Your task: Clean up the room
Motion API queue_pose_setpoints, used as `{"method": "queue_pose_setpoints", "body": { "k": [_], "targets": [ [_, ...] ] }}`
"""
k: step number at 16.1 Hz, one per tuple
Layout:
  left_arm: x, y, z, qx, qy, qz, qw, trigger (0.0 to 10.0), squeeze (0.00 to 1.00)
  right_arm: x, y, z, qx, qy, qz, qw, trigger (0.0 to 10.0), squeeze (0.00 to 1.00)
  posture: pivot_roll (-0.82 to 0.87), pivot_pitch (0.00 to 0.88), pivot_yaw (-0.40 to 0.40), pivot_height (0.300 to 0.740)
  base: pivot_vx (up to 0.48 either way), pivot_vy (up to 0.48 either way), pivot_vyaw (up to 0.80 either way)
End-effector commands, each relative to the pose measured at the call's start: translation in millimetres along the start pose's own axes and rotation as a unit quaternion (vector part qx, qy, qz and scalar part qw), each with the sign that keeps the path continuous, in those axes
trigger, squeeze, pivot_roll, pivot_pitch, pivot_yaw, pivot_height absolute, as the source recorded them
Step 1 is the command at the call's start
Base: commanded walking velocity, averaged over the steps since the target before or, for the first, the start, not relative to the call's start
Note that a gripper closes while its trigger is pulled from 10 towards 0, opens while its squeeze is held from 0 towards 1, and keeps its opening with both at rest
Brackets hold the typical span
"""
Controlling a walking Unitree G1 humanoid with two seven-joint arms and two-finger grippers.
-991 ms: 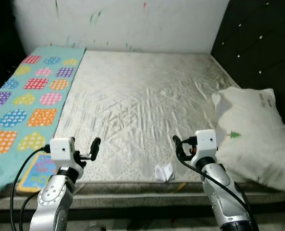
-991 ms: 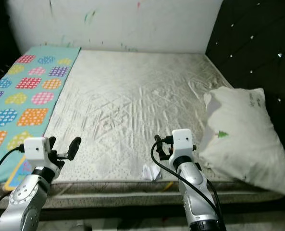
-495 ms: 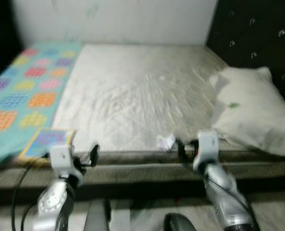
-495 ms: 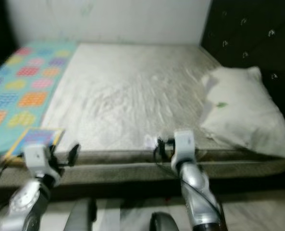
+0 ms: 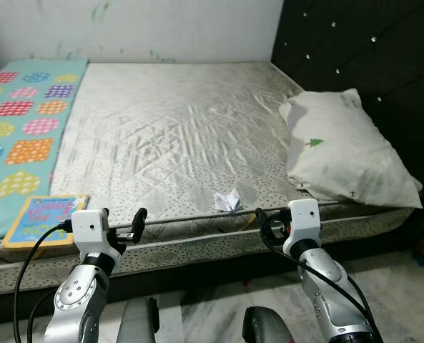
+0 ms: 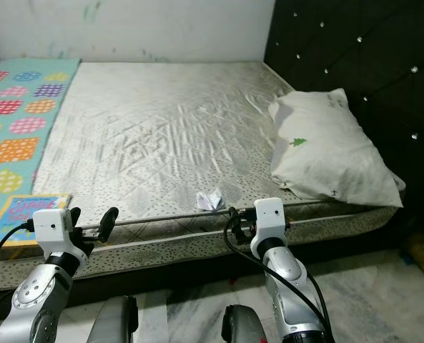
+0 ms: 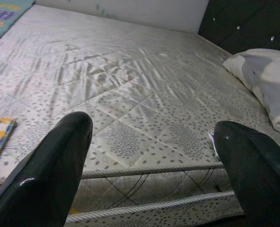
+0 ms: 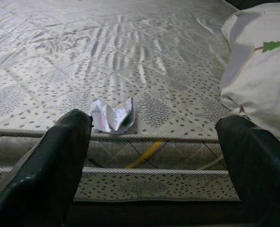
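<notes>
Robot's stepped back from the mattress (image 5: 176, 136), crumpled paper (image 5: 227, 201) now at ten o'clock of the wide-open right gripper (image 8: 149, 142).

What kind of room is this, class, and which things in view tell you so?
Most likely a bedroom: a wide bare mattress takes up most of the view, a pillow lies at its end, and a dark tufted headboard stands behind the pillow.
</notes>
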State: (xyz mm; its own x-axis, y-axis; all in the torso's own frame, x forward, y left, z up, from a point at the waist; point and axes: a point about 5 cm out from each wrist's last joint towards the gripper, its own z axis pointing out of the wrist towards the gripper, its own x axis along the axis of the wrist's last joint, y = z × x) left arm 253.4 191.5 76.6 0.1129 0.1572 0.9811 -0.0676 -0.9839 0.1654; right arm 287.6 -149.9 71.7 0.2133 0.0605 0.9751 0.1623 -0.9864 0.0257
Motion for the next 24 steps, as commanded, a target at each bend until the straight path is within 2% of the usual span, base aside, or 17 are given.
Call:
{"method": "queue_pose_setpoints", "body": {
  "k": [1, 6, 8, 11, 24],
  "targets": [
    [4.9, 2.0, 1.4, -0.006, 0.01, 0.004, 1.0, 10.0, 0.0, 6.5, 0.9, 2.3, -0.002, 0.011, -0.003, 1.0, 10.0, 0.0, -0.1, 0.0, -0.049, 0.617, 0.255, 0.0, 0.0],
    [5.4, 1.9, 2.2, -0.006, 0.011, 0.001, 1.0, 10.0, 0.0, 7.4, 2.3, 2.6, -0.005, 0.015, 0.004, 1.0, 10.0, 0.0, -0.1, 0.0, -0.049, 0.617, 0.274, 0.0, 0.0],
    [5.5, 1.8, 2.9, -0.006, 0.01, 0.001, 1.0, 10.0, 0.0, 9.7, -1.2, 2.6, 0.006, 0.021, -0.021, 1.0, 10.0, 0.0, -0.1, 0.0, -0.049, 0.617, 0.274, 0.0, 0.8],
    [5.5, 1.3, 3.5, -0.006, 0.01, 0.001, 1.0, 10.0, 0.0, 8.6, 2.0, 3.2, -0.004, 0.017, -0.002, 1.0, 10.0, 0.0, -0.1, 0.0, -0.047, 0.617, 0.268, 0.0, 0.27],
    [5.8, 2.0, 5.2, -0.012, 0.009, 0.002, 1.0, 10.0, 0.0, 7.3, 2.4, 4.8, -0.008, 0.012, 0.0, 1.0, 10.0, 0.0, -0.1, 0.0, -0.046, 0.617, 0.258, 0.0, 0.0]
  ]
}}
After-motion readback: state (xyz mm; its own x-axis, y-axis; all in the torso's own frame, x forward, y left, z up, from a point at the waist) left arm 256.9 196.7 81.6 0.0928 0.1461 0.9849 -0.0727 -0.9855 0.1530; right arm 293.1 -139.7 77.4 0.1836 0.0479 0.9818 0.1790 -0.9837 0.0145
